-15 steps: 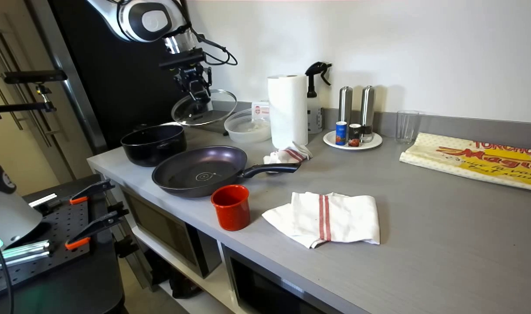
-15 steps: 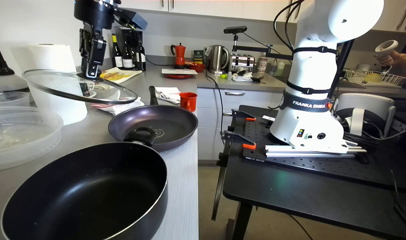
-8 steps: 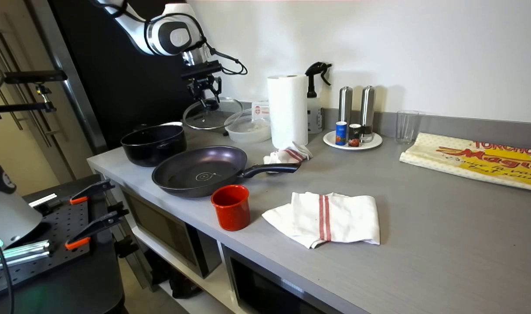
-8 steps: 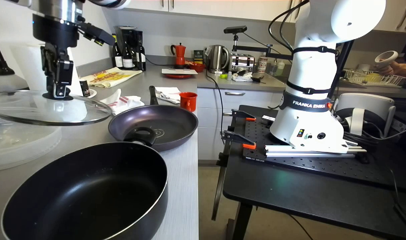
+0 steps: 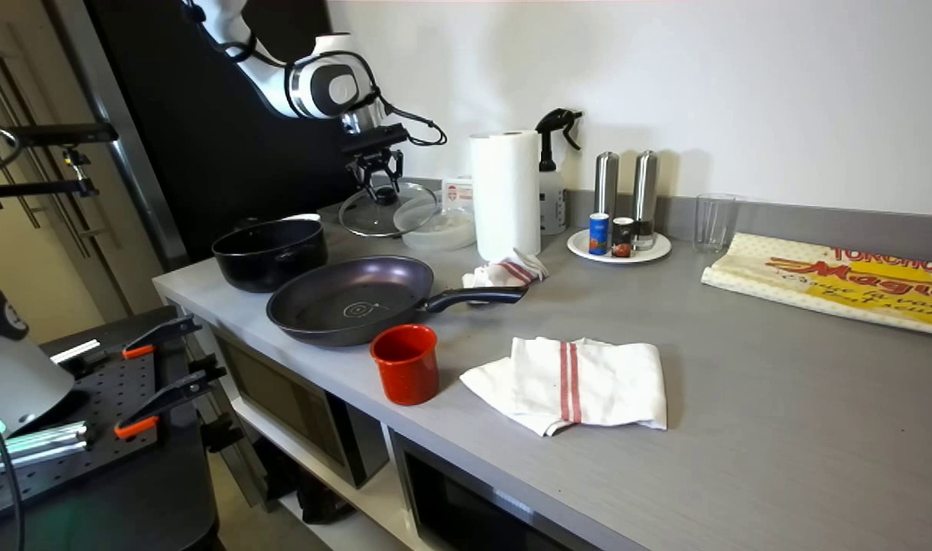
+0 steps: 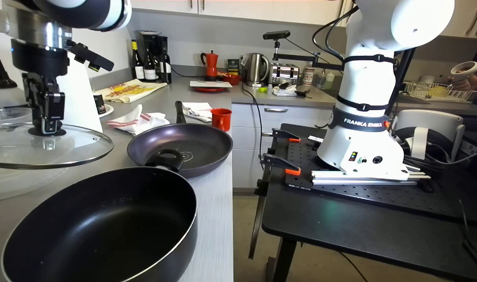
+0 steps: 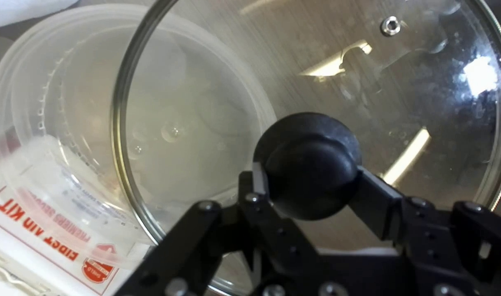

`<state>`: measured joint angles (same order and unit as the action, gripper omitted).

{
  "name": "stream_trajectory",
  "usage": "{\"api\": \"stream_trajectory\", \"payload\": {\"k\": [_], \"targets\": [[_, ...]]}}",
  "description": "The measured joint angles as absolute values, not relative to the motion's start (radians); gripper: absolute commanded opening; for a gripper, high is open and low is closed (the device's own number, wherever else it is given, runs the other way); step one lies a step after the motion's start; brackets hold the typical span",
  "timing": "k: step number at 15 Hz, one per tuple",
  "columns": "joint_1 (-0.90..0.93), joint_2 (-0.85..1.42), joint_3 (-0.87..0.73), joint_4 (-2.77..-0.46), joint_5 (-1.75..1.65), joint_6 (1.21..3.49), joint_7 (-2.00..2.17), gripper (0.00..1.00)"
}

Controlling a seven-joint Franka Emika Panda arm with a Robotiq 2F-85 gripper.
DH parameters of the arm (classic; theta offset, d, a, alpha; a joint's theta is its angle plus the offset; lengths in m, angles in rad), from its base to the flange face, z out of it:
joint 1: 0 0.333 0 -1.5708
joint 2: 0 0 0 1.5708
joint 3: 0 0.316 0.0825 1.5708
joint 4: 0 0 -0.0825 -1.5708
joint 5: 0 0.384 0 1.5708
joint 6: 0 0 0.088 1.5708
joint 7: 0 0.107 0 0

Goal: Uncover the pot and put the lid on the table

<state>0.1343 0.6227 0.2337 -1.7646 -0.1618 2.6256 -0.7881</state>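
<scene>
A: Nearest in an exterior view?

B: At near left, round black pot (image 6: pixel 101 227) with fairly deep walls, uncovered, standing on the long grey smooth-topped surface (image 6: pixel 214 213).

A: And beyond?

B: On the left, clear plastic tub (image 6: pixel 19 183). Above, overlapping the tub in the wrist view, round see-through glass lid (image 6: pixel 52 151) with a thin metal rim. Off the pot, held in the air, not yet set down. Touching the tub or just apart: impossible to say.

A: Held how?

B: By the round black knob (image 7: pixel 310 164) at the centre. Black two-fingered tool (image 7: pixel 310 183), closed in from both sides, parted only by the knob's width.

A: Best place to take hold?

B: Right there, probably. Stiff, likely fairly heavy, breakable at the edge; slippery on the glass, awkward to pinch at the rim. With so smooth and rounded a knob, liable to swivel or tip if squeezed off-centre.

A: Advice for lowering?

B: Clear the tub first, then make for the bare strip between tub and pot. Come down flat, touch gently, release only once fully supported. Otherwise, risk of a tilt on the tub's edge, perhaps a chip.

A: Farther off?

B: Just beyond the pot, to the right, wide flat dark frying pan (image 6: pixel 197 150); past that, glossy red mug (image 6: pixel 221 119). Keep the rim off both.
</scene>
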Motion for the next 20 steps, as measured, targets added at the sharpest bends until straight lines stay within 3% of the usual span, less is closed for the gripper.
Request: {"api": "stream_trajectory", "payload": {"k": [20], "targets": [[0.200, 0.696, 0.138, -1.827, -0.336, 2.923, -0.681, 0.26]]}}
